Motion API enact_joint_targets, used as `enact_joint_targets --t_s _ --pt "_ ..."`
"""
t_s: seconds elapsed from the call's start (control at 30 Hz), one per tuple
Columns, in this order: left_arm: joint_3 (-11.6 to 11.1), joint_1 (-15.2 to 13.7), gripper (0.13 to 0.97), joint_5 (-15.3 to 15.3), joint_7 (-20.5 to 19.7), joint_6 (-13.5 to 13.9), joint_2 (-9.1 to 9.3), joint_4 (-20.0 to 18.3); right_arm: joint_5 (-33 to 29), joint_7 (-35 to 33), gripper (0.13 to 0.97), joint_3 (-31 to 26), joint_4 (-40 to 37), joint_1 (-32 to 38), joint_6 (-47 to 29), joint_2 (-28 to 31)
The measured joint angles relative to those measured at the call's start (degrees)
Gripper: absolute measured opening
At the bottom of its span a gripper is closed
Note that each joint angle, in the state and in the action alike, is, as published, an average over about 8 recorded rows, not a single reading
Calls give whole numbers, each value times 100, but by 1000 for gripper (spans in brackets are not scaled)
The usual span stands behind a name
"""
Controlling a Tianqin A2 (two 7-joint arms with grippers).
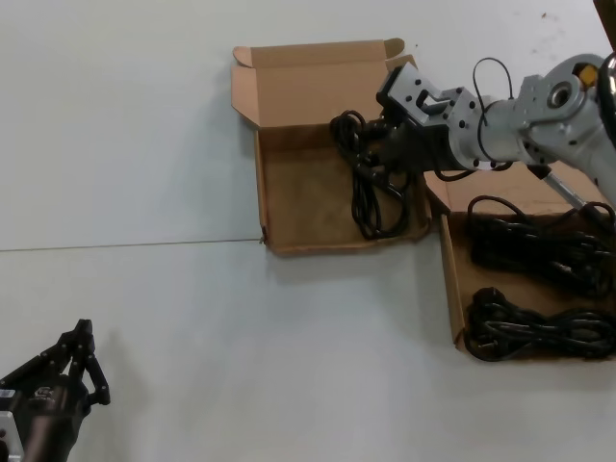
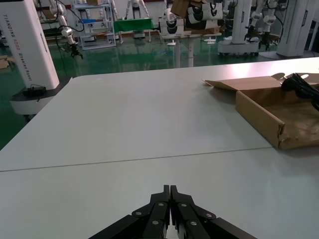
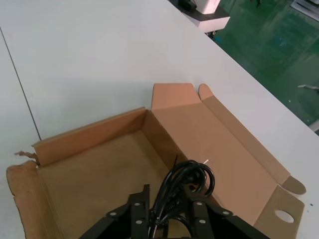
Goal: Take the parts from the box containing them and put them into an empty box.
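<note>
Head view: right pincer (image 1: 371, 135) was clamped on one black rubbery coiled cable bundle (image 1: 371, 183), which hung over the floor of the brown cardboard box (image 1: 298, 192). Two more cable bundles (image 1: 539, 332) lay in the straight-walled brown cardboard box (image 1: 452, 289), touching the first box's right side. Left pincer (image 1: 82, 361), tips together, was parked well left of it over the white surface (image 1: 144, 144). Judged light, limp, grippy; best taken mid-coil.

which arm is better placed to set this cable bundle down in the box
Right. The right gripper is shut on the cable bundle, which hangs over the empty box. The left gripper is shut and parked near the table's front edge, far from both boxes.
</note>
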Motion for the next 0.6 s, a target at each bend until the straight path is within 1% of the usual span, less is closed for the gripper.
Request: enact_joint_targets --t_s 0.07,0.2,0.37,0.47,0.5,0.6 --pt "0 0 171 0 0 0 0 0 5 0 276 37 38 -4 -38 16" --pt "0 0 171 0 0 0 0 0 26 0 276 165 183 -22 -163 92" --pt "0 0 171 0 0 0 0 0 74 0 376 460 610 -128 -392 318" --pt "0 0 171 0 0 0 0 0 117 0 437 737 1036 -279 -524 521" --pt "0 0 171 0 0 0 0 0 133 0 437 844 1199 -345 -564 594" --pt "0 0 171 0 0 0 0 0 185 0 518 1168 1699 -582 -658 807"
